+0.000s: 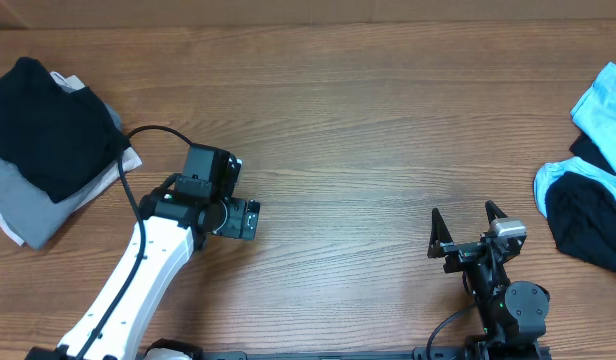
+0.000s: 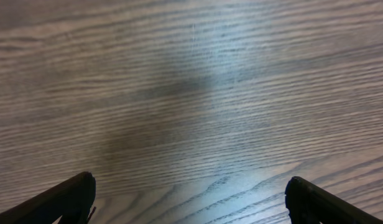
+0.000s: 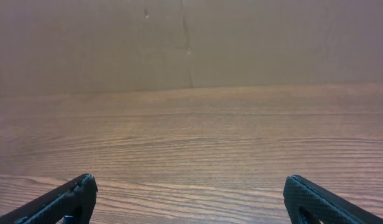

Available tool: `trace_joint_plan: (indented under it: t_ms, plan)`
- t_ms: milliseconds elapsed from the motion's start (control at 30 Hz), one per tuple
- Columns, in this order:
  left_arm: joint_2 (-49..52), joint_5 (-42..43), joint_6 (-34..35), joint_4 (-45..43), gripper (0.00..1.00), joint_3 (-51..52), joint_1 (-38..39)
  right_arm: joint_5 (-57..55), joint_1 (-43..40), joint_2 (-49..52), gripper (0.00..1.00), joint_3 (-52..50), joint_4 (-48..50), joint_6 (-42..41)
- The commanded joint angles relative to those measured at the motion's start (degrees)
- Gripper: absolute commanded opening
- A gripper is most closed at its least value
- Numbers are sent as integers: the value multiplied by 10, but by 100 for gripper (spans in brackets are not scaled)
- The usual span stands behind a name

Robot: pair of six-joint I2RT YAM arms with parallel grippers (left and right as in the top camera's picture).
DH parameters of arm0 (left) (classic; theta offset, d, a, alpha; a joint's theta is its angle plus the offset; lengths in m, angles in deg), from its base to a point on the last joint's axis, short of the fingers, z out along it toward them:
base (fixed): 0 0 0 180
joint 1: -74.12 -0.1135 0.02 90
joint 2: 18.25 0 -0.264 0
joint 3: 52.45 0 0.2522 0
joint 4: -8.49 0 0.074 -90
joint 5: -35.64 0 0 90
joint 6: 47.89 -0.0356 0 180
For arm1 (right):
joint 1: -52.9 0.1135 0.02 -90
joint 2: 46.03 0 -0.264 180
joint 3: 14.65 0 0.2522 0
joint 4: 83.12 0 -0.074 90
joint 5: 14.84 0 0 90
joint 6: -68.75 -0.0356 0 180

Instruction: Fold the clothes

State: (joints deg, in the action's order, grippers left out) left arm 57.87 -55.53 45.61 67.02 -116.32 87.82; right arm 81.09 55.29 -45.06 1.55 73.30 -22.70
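Clothes lie in two heaps at opposite ends of the wooden counter, both well apart from either end effector. The left heap sits at the far left corner. Its top layer is a black garment, which rests on a grey garment, and a strip of white fabric shows at the far edge. That makes three colours in the stack; whether more pieces are hidden underneath cannot be told. The right heap runs off the right edge of the overhead view. There a light blue garment lies farther back, and a black piece with a light blue border lies nearer. How many separate garments make up this heap cannot be told.

Two arms stand at the near side. The left end effector, on a white arm, hangs over bare wood to the right of the left heap, its fingers wide apart and holding nothing. A black cable loops from that arm toward the black garment's edge. The right end effector, on a black arm, sits left of the right heap with bare wood between them. Its two fingers are spread apart and empty, pointing across the counter toward a plain brown panel.
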Motion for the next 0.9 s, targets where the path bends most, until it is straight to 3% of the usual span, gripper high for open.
trace_joint_plan:
  t_ms: [0, 300, 867]
  plan:
    - [-68, -8, 2, -9, 100, 3, -12, -3, 2, -3, 100, 3, 4, 4]
    - [-243, 8, -4, -27, 100, 58, -92, -3, 2, -3, 100, 3, 4, 4]
    - [-580, 23, -7, -251, 100, 362, -115, -3, 2, -3, 100, 3, 4, 4]
